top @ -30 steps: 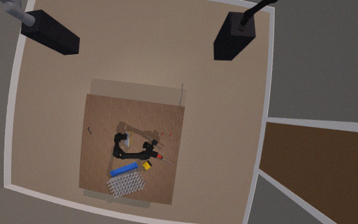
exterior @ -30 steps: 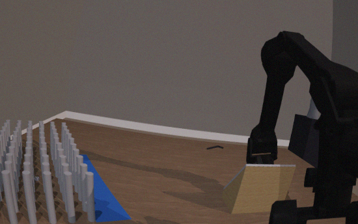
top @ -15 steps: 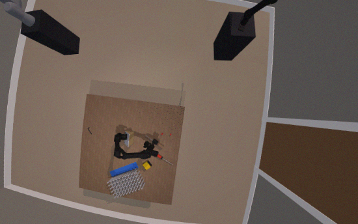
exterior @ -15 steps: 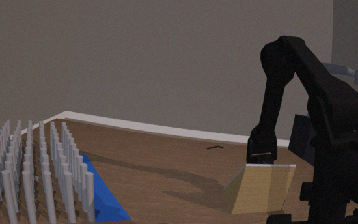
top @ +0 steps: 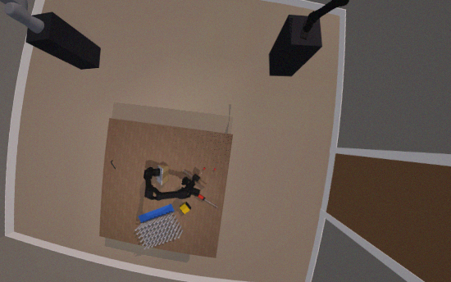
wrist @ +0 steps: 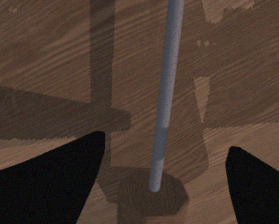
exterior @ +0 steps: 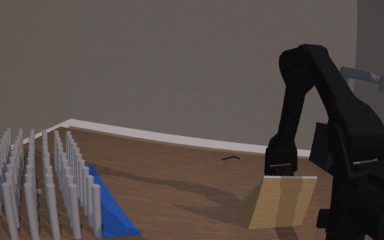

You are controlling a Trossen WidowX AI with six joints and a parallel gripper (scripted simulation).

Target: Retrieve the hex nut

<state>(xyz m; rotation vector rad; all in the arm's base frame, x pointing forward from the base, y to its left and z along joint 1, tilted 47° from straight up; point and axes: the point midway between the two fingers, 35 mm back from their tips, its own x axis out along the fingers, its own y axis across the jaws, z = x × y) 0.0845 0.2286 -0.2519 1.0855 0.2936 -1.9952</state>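
My gripper (wrist: 166, 148) is open, its dark fingertips on either side of a tool with a thin grey rod (wrist: 166, 95) and a brown faceted handle (wrist: 165, 205); a gap shows between each fingertip and the handle. The metal spacers (exterior: 52, 213) stand upright in rows, well away from the gripper. The nut (exterior: 39, 191) appears as a small grey piece deep among them. The blue taped strip (top: 156, 213) (exterior: 113, 218) lies along the front of the field. A red-handled screwdriver (top: 201, 197) lies close beside the gripper in the top view.
A yellow block (top: 184, 208) sits near the right end of the strip. A dark bent key (top: 113, 165) (exterior: 231, 158) lies far left on the table. Small red pieces (top: 204, 168) lie beyond the gripper. A wooden wedge (top: 165, 175) (exterior: 258, 213) stands by the arm's base.
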